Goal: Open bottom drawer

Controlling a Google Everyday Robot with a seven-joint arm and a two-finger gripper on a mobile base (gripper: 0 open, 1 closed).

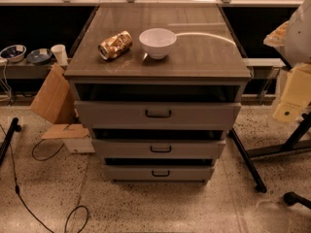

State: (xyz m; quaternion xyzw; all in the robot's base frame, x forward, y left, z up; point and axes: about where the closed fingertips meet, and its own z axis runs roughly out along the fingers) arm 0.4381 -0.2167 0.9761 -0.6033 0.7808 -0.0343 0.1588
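A grey cabinet (158, 62) with three drawers stands in the middle of the camera view, seen from the front and above. The bottom drawer (131, 173) is the lowest and narrowest-looking front, with a small black bar handle (161, 173). A dark gap shows above its front, as above the middle drawer (126, 149) and the top drawer (112, 114). My right gripper is in view at the right edge. A white rounded shape with yellow parts (297, 57) at the right edge may be part of my arm.
A crushed gold can (115, 45) and a white bowl (157, 42) sit on the cabinet top. Cardboard (52, 98) leans at the left. Black cables (43, 178) lie on the speckled floor. Black stand legs (247, 160) run along the right.
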